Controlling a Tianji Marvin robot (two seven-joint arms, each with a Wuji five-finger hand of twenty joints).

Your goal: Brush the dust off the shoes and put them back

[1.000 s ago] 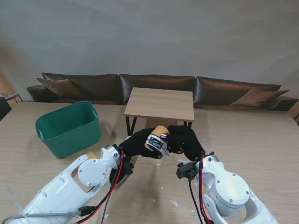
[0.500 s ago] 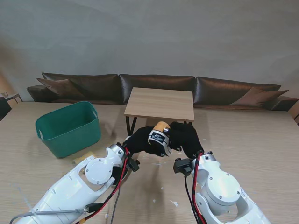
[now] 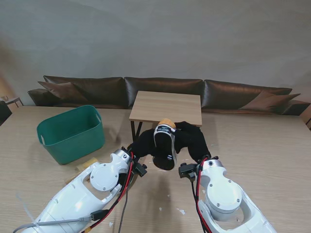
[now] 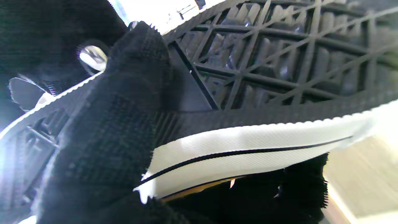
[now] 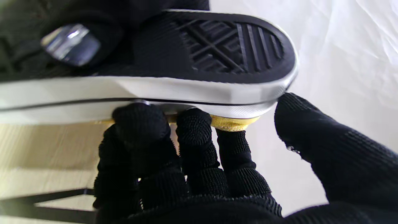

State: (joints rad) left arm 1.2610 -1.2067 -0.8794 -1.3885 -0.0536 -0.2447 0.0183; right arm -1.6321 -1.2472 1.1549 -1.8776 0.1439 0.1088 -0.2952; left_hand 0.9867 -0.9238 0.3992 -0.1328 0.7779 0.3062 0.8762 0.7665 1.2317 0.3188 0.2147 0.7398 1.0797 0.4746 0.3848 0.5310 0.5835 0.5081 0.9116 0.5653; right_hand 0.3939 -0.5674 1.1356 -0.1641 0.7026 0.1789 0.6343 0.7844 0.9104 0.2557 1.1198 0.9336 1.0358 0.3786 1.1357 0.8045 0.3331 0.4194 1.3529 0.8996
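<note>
One shoe point(image 3: 164, 145), yellow canvas with a white rubber band and a black sole, hangs in the air between my two black-gloved hands. It stands on end with the sole turned toward me. My left hand point(image 3: 144, 144) clasps it from the left, and a finger point(image 4: 118, 109) lies across the black tread point(image 4: 279, 59). My right hand point(image 3: 192, 141) grips it from the right. Its fingertips point(image 5: 192, 127) press under the white band point(image 5: 174, 88), and the thumb point(image 5: 320, 137) sits by the heel end. No brush and no second shoe can be made out.
A green tub point(image 3: 72, 133) stands on the table at my left. A small wooden side table point(image 3: 166, 108) and a brown sofa point(image 3: 165, 86) lie beyond the shoe. A tan object point(image 3: 91, 162) peeks out beside my left forearm. White scraps point(image 3: 181, 211) dot the tabletop near me.
The shoe has turned from lying crosswise to standing on end, sole toward me. Both hands moved slightly farther from me and kept hold of it.
</note>
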